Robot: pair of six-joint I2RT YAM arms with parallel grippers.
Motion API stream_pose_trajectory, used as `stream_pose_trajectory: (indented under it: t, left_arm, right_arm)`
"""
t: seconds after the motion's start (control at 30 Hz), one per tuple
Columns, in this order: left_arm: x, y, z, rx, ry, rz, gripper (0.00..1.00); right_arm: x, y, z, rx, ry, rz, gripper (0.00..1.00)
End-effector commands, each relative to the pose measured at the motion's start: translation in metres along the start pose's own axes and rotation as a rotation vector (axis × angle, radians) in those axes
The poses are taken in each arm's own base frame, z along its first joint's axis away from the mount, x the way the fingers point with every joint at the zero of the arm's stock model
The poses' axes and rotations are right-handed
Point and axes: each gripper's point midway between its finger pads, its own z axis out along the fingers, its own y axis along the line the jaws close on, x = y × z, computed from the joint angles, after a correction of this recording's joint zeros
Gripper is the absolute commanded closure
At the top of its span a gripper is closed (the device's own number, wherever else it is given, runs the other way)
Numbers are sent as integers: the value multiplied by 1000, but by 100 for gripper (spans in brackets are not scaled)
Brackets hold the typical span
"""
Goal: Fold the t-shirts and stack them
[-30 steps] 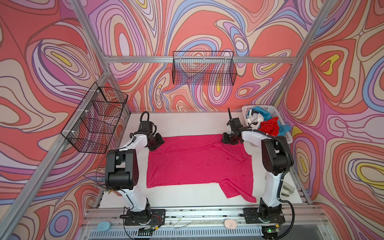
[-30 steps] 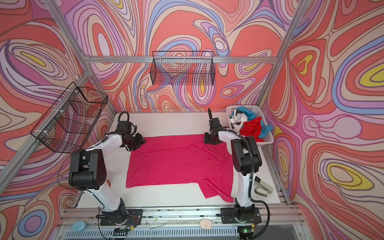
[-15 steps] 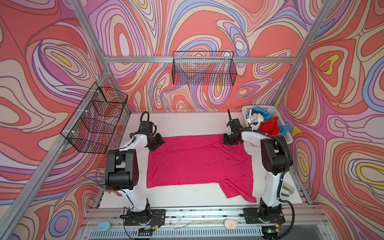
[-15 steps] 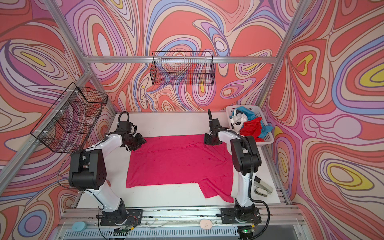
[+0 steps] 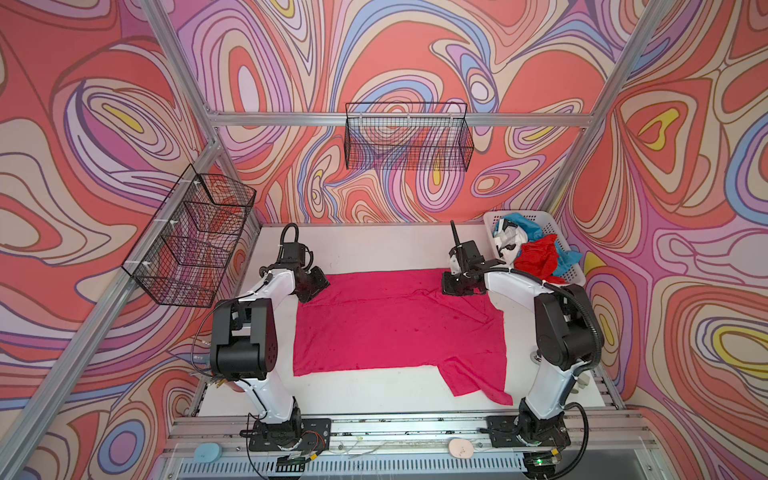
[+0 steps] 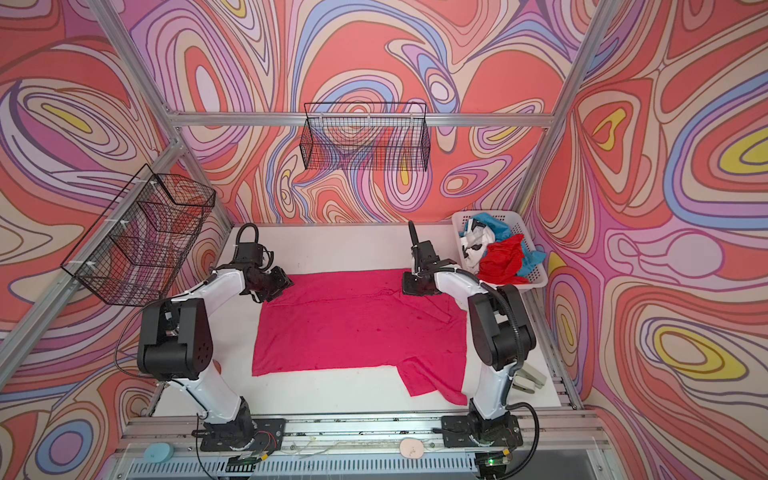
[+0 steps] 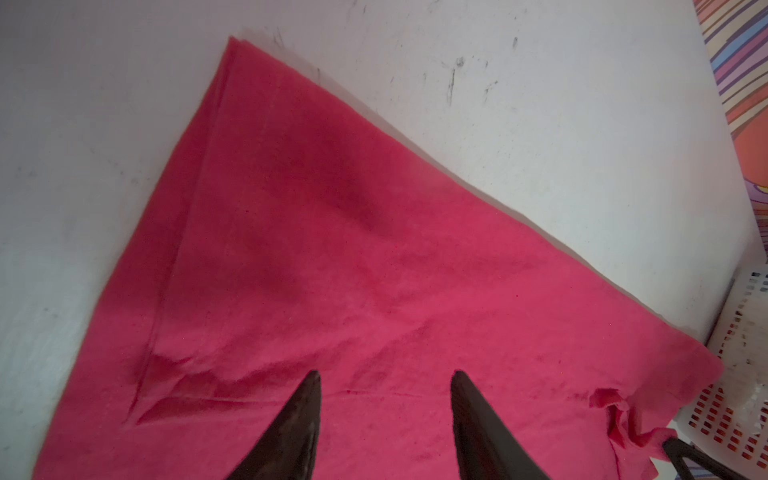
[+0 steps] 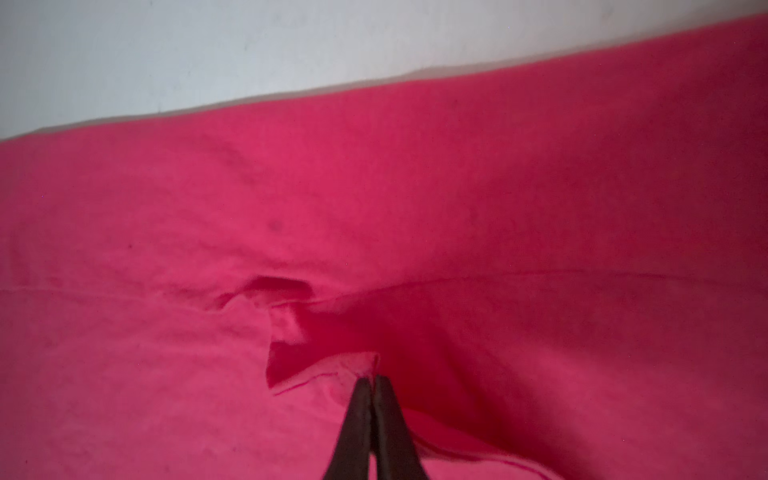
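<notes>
A large magenta-pink t-shirt point(image 5: 395, 328) point(image 6: 357, 328) lies spread flat on the white table, one sleeve sticking out at the near right. My left gripper point(image 7: 385, 374) hovers open over its far left corner point(image 5: 318, 284), with only flat cloth between the fingers. In the far right part of that shirt, my right gripper point(image 8: 374, 378) point(image 5: 451, 286) is shut on a pinched-up fold of the cloth. Red point(image 5: 538, 257), teal-blue point(image 5: 519, 220) and white black-marked point(image 5: 509, 243) t-shirts sit crumpled in the white slotted basket point(image 5: 577, 278).
The basket stands in the far right corner, close behind my right arm. Black wire baskets hang on the back wall point(image 5: 407, 141) and the left wall point(image 5: 191, 237). A pale clamp-like object point(image 6: 530, 378) lies on the table by the right arm's base.
My right gripper has closed on a fold in the pink shirt's far right part. That arm has moved a little, the left arm has stayed still, and the left gripper is as open as before.
</notes>
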Motion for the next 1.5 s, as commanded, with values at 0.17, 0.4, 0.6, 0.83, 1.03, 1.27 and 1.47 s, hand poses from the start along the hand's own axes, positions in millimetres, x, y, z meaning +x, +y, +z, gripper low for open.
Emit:
stream_pose_trajectory:
  t: [0.17,0.4,0.6,0.83,1.03,1.27,1.47]
  left_arm:
    - [7,5,8,-7,20,-7,47]
    - [8,4,7,-1,16,-8,47]
    - [8,-4,12,11,29,7,47]
    - [0,-13,27,17,37,15,47]
    - [-11,-9,51,-23,57,11,47]
    - [-12,10,80,-119,107,-12,47]
    - [-18,22,86,-175,104,-13,48]
  right_arm:
    - [44,16,-20,25,35,19,100]
    - [72,40,-33,12,86,-8,75]
    - [37,28,-40,108,4,-61,65]
    - [-7,-28,-9,167,-34,70,65]
    - [-52,-69,7,208,-78,111,64]
    - [-65,-106,30,298,-71,150,65]
    - [-66,-127,43,346,-59,168,66]
